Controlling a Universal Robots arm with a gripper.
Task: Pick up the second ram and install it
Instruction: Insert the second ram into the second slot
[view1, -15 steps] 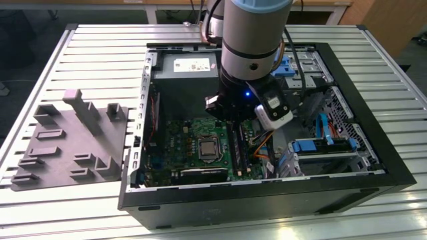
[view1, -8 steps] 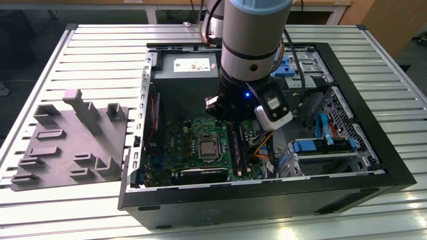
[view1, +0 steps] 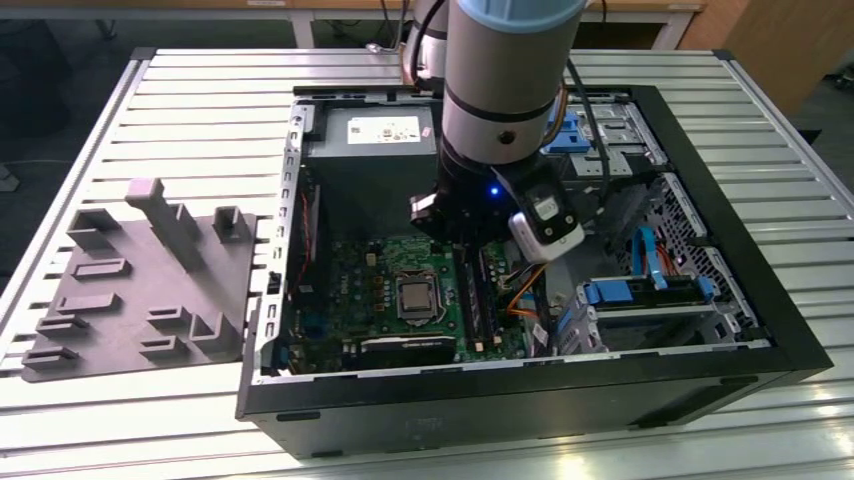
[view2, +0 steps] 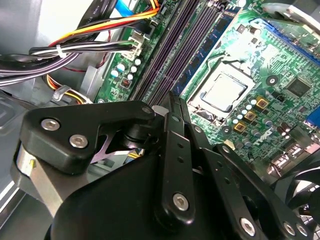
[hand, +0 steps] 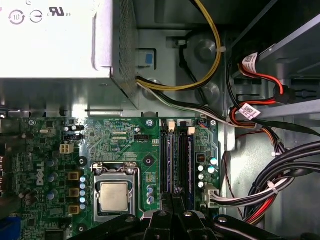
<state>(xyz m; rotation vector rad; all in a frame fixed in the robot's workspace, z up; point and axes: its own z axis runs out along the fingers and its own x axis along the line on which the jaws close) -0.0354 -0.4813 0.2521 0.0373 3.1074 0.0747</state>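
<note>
The open computer case (view1: 787, 340) fills the centre of the exterior view on the slatted worktop (view1: 214, 110), with the green motherboard (view1: 387, 270) at lower centre. The end effector (view1: 470, 240) is lowered over the memory slots (hand: 175, 155); it is shut. The second ram (hand: 191, 160), thin, stiff, light and fragile, seems seated in a slot, best held by its long edges. Cables (hand: 260, 195) crowd the frame's right.
</note>
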